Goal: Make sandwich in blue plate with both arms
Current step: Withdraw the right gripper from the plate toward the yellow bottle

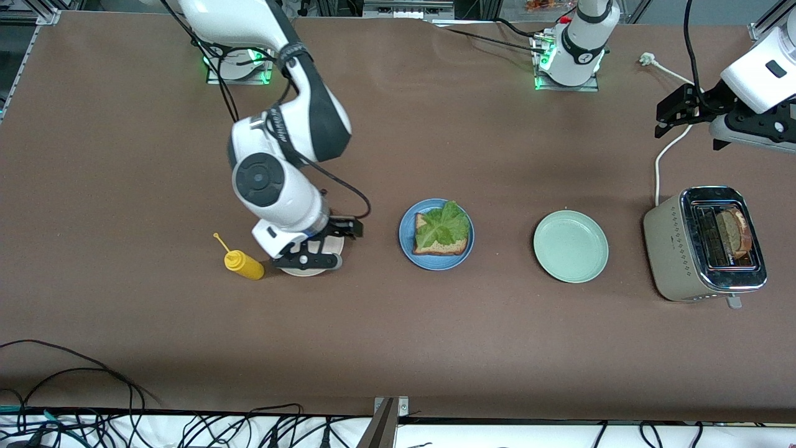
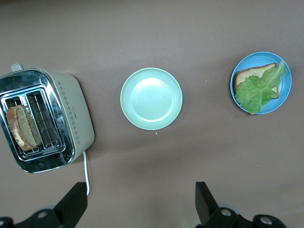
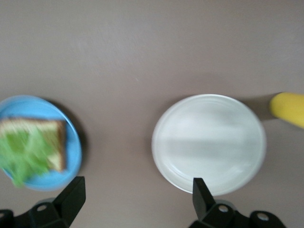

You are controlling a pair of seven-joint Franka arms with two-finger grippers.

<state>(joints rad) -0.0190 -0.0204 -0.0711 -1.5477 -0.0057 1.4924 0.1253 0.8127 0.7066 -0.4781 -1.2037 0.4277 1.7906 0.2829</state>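
Two white arms above a wide brown tabletop (image 1: 398,348). Right gripper (image 3: 135,199) low in the middle of the frame, jaws wide and empty, over a cream-white plate (image 3: 209,142). Left gripper (image 2: 142,199) high near the upper edge at its own end, also wide and empty, above bare tabletop near a toaster (image 1: 706,246).

Blue plate (image 1: 407,246) at frame centre, carrying one bread slice (image 1: 444,249) under a ruffled lettuce leaf (image 1: 443,227). Pale green plate (image 1: 570,246) between it and the toaster. Second bread slice (image 1: 734,231) upright in a toaster slot.

Likely trouble: a poor pinch on that slotted slice, crumbling it or dragging the toaster. Lettuce overhanging the crust, easily pushed off by an off-centre top slice. Yellow bottle (image 1: 244,264) just beside the right gripper, easily toppled by a careless swing.
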